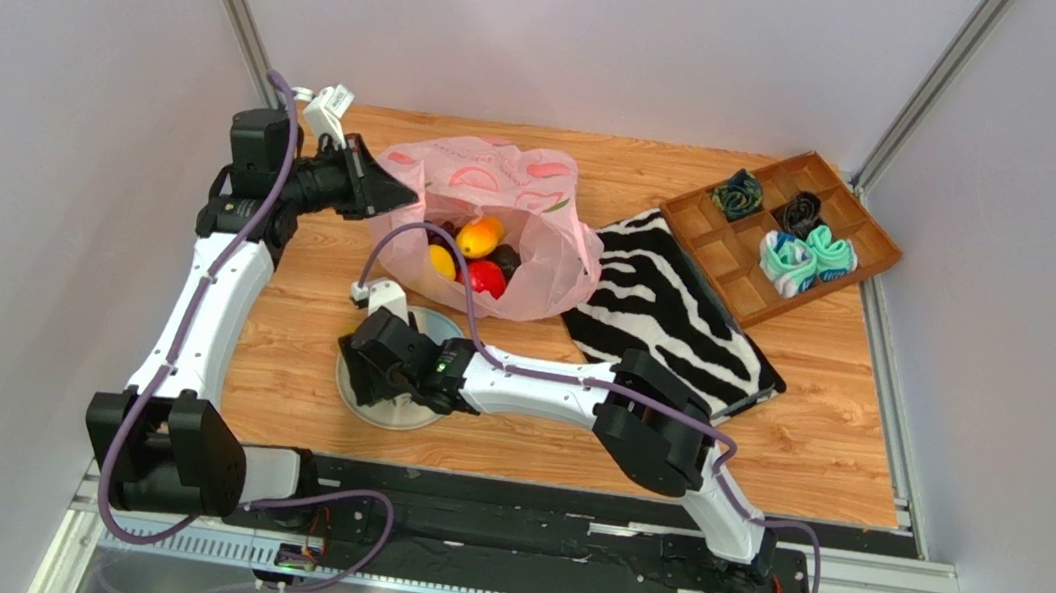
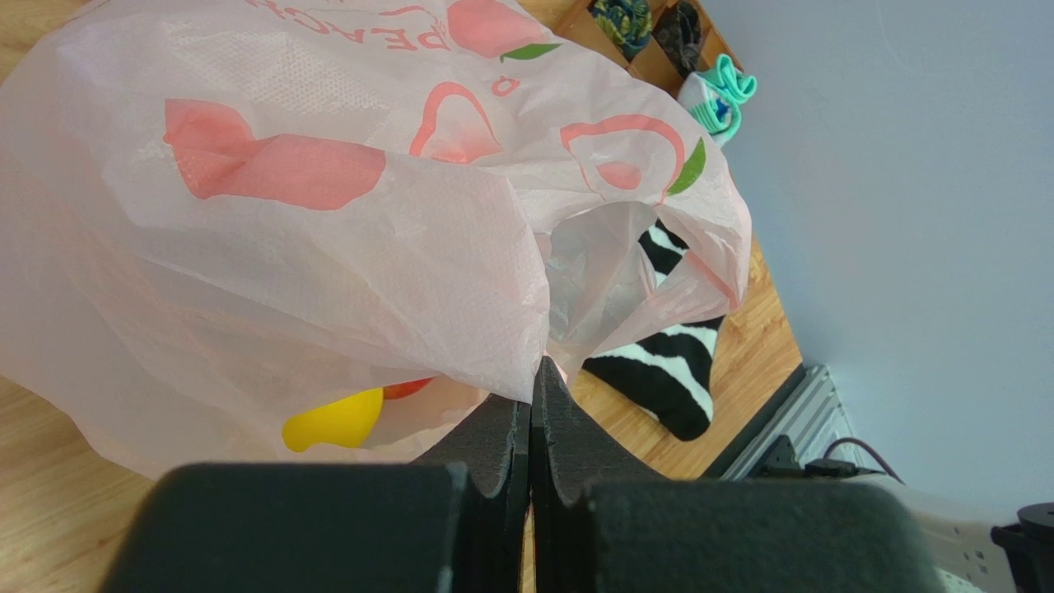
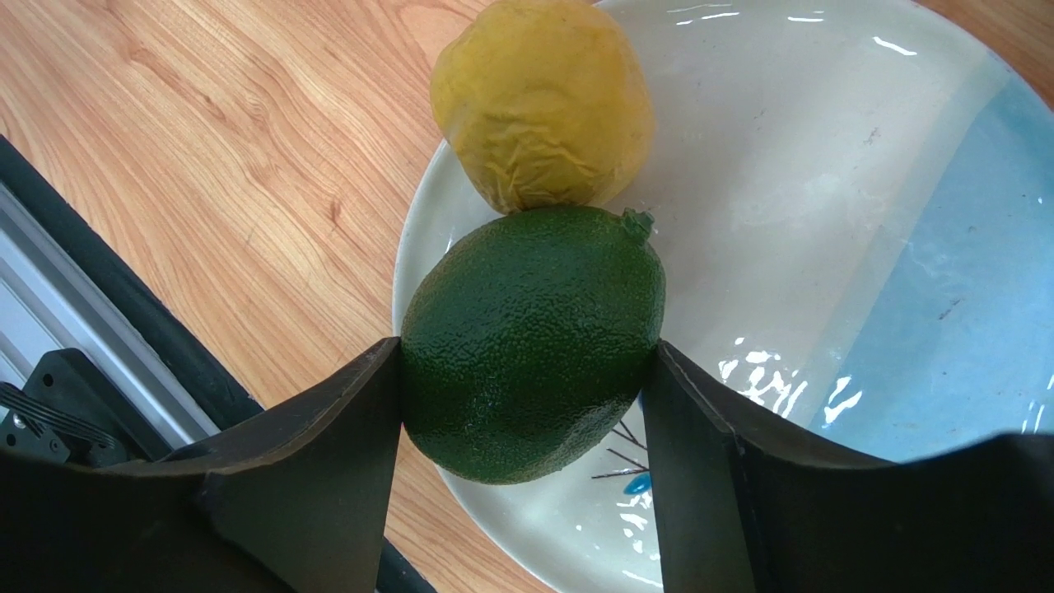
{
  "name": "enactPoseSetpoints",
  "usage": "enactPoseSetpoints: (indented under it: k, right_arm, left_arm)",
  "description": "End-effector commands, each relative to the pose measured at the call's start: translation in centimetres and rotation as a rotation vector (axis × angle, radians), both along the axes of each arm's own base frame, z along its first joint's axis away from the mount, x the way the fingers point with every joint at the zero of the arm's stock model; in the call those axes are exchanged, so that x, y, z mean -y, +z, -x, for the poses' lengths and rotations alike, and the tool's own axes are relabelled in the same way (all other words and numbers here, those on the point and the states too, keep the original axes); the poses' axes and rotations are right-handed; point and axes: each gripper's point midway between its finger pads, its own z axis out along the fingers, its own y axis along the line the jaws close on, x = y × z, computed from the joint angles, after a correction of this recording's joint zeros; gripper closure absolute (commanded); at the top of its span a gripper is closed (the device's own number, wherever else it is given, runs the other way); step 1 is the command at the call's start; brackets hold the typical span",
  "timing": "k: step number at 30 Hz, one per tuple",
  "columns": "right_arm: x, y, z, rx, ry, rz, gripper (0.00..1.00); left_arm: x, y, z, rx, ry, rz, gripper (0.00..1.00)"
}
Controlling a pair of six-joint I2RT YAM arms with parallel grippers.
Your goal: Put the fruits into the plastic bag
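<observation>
The pink peach-print plastic bag (image 1: pixel 503 180) stands at the back of the table. My left gripper (image 1: pixel 403 195) is shut on its rim (image 2: pixel 535 377) and holds the mouth up. Inside lie an orange-yellow mango (image 1: pixel 480 236), a yellow lemon (image 1: pixel 443 262), a red fruit (image 1: pixel 488 278) and a dark fruit behind them. In the right wrist view, a green oval fruit (image 3: pixel 532 340) sits on a pale plate (image 3: pixel 841 247), touching a second lemon (image 3: pixel 542 99). My right gripper (image 3: pixel 526 356) has both fingers pressed against the green fruit's sides.
A zebra-striped cloth (image 1: pixel 669 307) lies right of the bag. A wooden compartment tray (image 1: pixel 881 249) with rolled teal and black cloth bundles (image 1: pixel 804 255) stands at the back right. The plate (image 1: pixel 443 326) sits just in front of the bag.
</observation>
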Motion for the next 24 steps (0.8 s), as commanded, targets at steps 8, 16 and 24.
enactPoseSetpoints:
  k: [8,16,24]
  right_arm:
    - [4.2,8.4,0.7,0.148,0.0,-0.289,0.67]
    - [10.8,18.4,-2.3,0.389,-0.082,-0.427,0.72]
    - [13.1,17.2,-11.0,0.369,-0.227,-0.233,0.83]
  left_arm:
    - [0.2,1.3,0.0,0.05,-0.014,-0.01,1.0]
    - [0.0,1.3,0.0,0.051,-0.01,-0.015,1.0]
    - [0.0,1.4,0.0,0.052,-0.006,-0.022,1.0]
